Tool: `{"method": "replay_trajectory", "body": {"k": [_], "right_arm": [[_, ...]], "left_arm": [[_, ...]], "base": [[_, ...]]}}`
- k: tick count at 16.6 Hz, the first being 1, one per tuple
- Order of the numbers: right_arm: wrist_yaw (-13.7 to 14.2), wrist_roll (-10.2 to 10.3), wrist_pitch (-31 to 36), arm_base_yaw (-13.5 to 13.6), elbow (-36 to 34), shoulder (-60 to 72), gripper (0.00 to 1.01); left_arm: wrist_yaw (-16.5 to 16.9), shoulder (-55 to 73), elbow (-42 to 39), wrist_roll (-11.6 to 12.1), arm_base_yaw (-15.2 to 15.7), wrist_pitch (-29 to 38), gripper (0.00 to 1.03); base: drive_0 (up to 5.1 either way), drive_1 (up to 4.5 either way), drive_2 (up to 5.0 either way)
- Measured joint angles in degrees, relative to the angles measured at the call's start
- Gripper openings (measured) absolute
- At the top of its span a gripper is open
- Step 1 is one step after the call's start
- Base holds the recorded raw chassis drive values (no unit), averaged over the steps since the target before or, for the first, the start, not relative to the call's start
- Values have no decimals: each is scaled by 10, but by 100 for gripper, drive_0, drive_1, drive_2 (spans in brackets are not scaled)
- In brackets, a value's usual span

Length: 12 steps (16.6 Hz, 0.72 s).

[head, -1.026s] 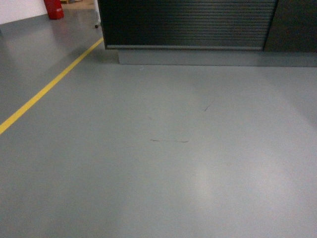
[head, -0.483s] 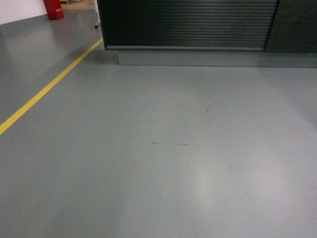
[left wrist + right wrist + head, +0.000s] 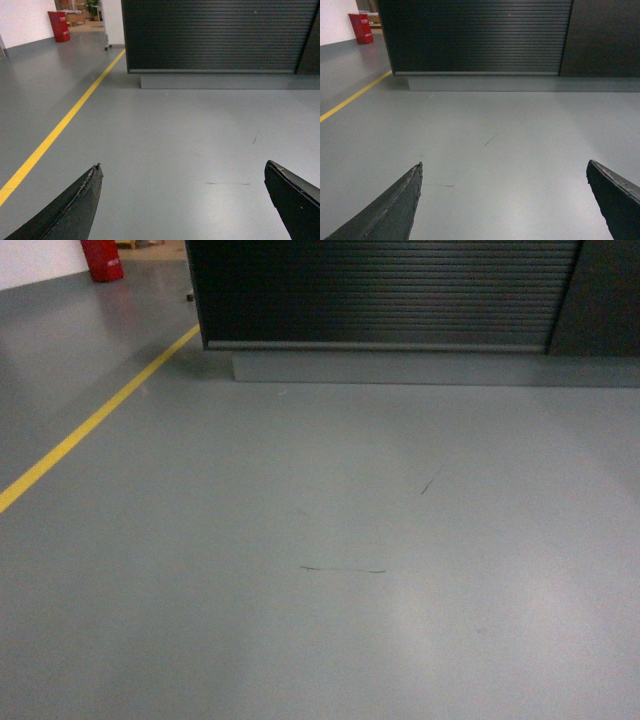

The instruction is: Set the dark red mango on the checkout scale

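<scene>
- Rolling closer to the checkout (image 3: 385, 295): ribbed black front larger in the head view than a second ago, floor scuffs slid lower, red bin nearly out of frame at top left.
- Meaning for the task: approach leg only, judged early; nothing picked, nothing placed.
- Left gripper (image 3: 185, 200) spread wide, nothing between its dark fingers (image 3: 80, 205); right gripper (image 3: 505, 200) likewise wide and empty.
- Dark red mango and scale: in none of the three views; perhaps up on the counter top, which sits above every frame, so cannot tell.
- Around: grey floor (image 3: 330, 640) with thin dark scuff marks, yellow line (image 3: 90, 425) running diagonally at left, red bin (image 3: 60, 25) far back by a white wall.
- In the way: no obstacle visible between base and counter; grey plinth (image 3: 400, 368) beneath the ribbed front likely limits how near the wheels can come.
</scene>
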Motion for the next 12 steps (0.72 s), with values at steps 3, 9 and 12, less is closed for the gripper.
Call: {"method": "replay_trajectory", "body": {"k": [3,9,12], "right_arm": [[0,0,2,0,0,0,98],[0,0,0,0,0,0,98],[0,0,-1,0,0,0,98]], "left_arm": [[0,0,0,0,0,-1,98],[0,0,0,0,0,0,98],[0,0,0,0,0,0,98]], "base": [[3,354,-348],[8,392,-377],[5,424,-413]]}}
